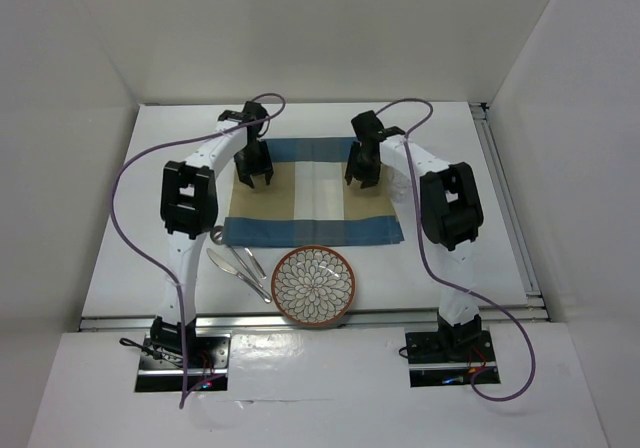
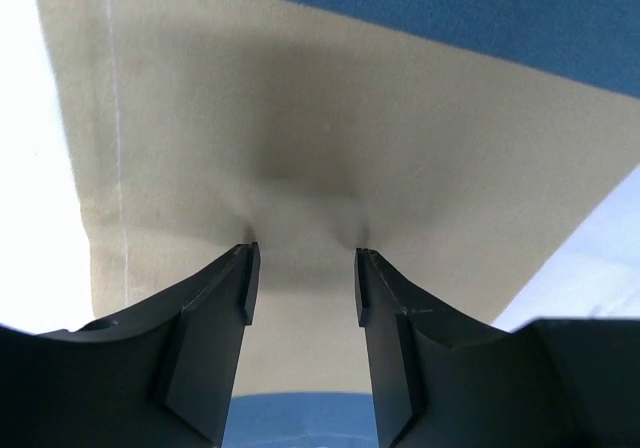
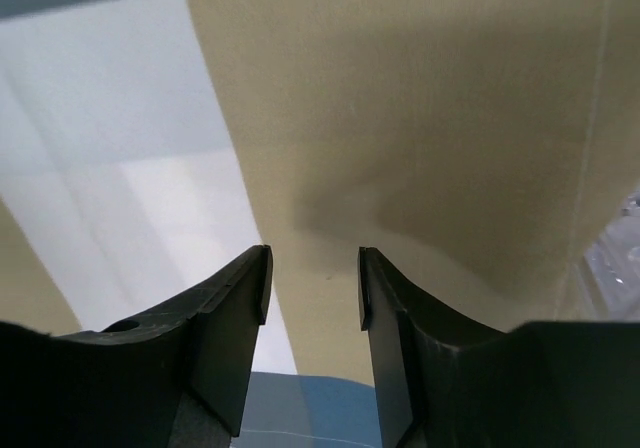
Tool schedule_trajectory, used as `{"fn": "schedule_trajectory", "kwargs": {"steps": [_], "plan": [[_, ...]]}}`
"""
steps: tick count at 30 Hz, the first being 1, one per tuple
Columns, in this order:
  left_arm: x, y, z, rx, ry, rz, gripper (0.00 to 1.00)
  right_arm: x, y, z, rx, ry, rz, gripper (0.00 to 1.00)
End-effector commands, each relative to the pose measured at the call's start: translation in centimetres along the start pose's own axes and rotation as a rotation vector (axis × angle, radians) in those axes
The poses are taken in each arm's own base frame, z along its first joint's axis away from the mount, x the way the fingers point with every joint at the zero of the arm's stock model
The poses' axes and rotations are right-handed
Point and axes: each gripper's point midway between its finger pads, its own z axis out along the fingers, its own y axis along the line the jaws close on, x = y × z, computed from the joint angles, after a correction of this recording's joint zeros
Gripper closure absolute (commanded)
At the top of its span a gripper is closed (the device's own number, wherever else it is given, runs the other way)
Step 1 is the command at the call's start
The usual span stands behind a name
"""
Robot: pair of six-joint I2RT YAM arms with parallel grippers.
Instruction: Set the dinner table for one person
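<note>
Pressing the placemat (image 1: 312,193), left hand (image 1: 253,182) stands over dinner table (image 1: 400,278)

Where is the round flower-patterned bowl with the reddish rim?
Top view: the bowl sits on the white tabletop by its near edge, beside the blue-and-tan striped cloth placemat, metal cutlery on its left.

The white table (image 1: 450,258) carries a blue-and-tan striped placemat (image 1: 313,193), lying flat near its middle. Just nearer than the mat sits a petal-patterned plate (image 1: 313,285), close to the metal rail (image 1: 300,320). Cutlery (image 1: 238,268) lies just left of the plate
</note>
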Motion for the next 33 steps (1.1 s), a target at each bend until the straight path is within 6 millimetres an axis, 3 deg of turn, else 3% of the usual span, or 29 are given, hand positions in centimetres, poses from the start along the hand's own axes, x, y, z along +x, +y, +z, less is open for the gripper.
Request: {"fn": "schedule_trajectory", "kwargs": {"steps": [1,4,5,6,7,8,9,11,13,17,21,26,31,33], "plan": [[-1.1,-0.3,-5.2,0.051,-0.068,0.005,0.4,-3.4,1.6,-5.2,-0.012,-0.111,-0.02,0.48],[-1.8,-0.8,-9.4,0.108,-0.13,0.013,0.4,-4.9,1.1,-9.5,-0.002,-0.22,0.012,0.48],[-1.2,-0.7,-9.8,0.115,-0.123,0.013,0.4,-4.4,-1.1,-9.5,0.049,-0.229,0.038,0.48],[-1.0,-0.5,-10.4,0.116,-0.127,0.024,0.4,-4.7,-2.1,-10.4,0.056,-0.255,0.056,0.48],[-0.5,-0.4,-11.1,0.126,-0.127,0.025,0.4,-5.4,-2.6,-13.0,0.031,-0.308,0.085,0.48],[-1.0,-0.6,-13.1,0.156,-0.182,0.024,0.4,-5.9,-4.7,-13.9,0.06,-0.332,0.123,0.48],[-0.7,-0.4,-12.4,0.151,-0.172,0.024,0.4,-5.5,-5.0,-14.5,0.058,-0.336,0.124,0.48],[0.2,0.1,-12.9,0.156,-0.183,0.034,0.39,-5.7,-8.3,-15.6,0.096,-0.346,0.17,0.44],[0.5,0.5,-12.1,0.138,-0.173,0.034,0.39,-5.9,-11.0,-15.5,0.135,-0.327,0.205,0.34],[1.4,-0.1,-9.8,0.156,-0.104,0.039,0.39,-5.0,-14.1,-13.4,0.212,-0.239,0.239,0.21],[2.0,-0.4,-7.2,0.117,-0.07,0.046,0.39,-5.5,-14.9,-11.4,0.18,-0.199,0.239,0.2],[2.0,-0.6,-5.3,0.062,-0.057,0.053,0.39,-5.3,-14.9,-9.2,0.157,-0.153,0.236,0.2],[3.3,-0.7,-2.5,0.025,-0.007,0.062,0.39,-5.1,-14.9,-7.4,0.129,-0.134,0.243,0.35],[3.6,-1.1,-1.9,0.024,-0.002,0.062,0.39,-4.5,-15.5,-7.0,0.138,-0.124,0.263,0.59]]}}
